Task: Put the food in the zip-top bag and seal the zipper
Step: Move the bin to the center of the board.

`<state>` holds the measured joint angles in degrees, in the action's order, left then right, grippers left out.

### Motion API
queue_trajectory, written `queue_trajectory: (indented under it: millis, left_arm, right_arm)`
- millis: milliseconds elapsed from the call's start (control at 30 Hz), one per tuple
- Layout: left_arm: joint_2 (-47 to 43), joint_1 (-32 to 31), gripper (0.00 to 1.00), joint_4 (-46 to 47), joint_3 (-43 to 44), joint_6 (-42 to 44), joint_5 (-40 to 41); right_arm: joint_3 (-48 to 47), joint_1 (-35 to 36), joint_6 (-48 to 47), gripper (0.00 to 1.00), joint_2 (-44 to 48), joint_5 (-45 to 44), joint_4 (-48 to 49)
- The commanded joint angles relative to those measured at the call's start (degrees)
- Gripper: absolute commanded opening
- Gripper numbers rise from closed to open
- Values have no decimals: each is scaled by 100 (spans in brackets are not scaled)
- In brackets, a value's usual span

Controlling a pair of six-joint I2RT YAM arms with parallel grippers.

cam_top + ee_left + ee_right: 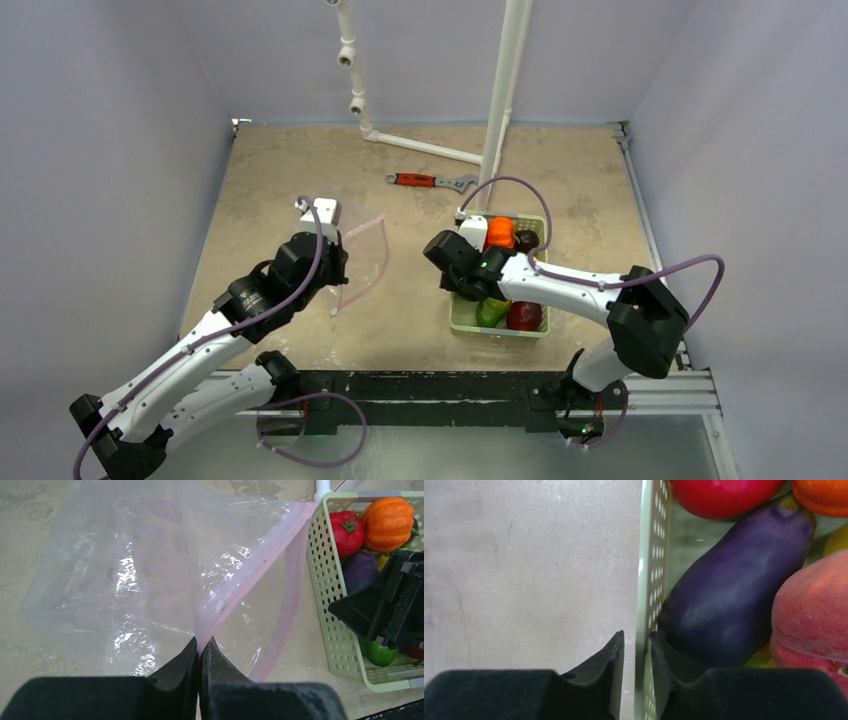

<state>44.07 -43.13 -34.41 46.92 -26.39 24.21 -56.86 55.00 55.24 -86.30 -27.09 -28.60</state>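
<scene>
Crinkly bag (125, 570): left gripper (200, 652) pinches its pink zipper (260, 564); right gripper (636, 645) clamps perforated basket (651, 555) wall, eggplant (729, 590) at 2 o'clock.

The zip-top bag (362, 250) lies on the table (270, 170) left of centre, its zipper (260, 562) facing the basket (462, 322), which stands apart to the right with the food (500, 233) inside. The left gripper (201, 647) pinches the middle of the zipper's upper lip, the right gripper (636, 640) straddles the basket's left wall, and the wrench (432, 181) lies behind both, before the pipe frame (420, 146).
</scene>
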Motion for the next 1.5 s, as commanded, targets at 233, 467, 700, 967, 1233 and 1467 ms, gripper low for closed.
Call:
queue_trajectory:
  millis: [233,467,700,967,1233,1467]
  left_arm:
    - [-26,20,0,95,-40,66,-5]
    - [-87,20,0,61,-31,57,108]
    - [-165,20,0,-47,-6,-64,417]
    - [-306,21,0,-241,43,-270,912]
    - [-408,16,0,-293,44,-346,1085]
    - [-409,17,0,-363,63,-388,1289]
  right_arm:
    - [-91,-4,-151,0,7,-191,254]
    - [-237,485,-93,0,100,27,281]
    - [-661,996,118,0,-269,125,206]
    - [-1027,1213,-69,0,-546,388,531]
    - [-1491,1223,-390,0,-993,430,775]
    - [-2047,1139,-819,0,-1551,274,781]
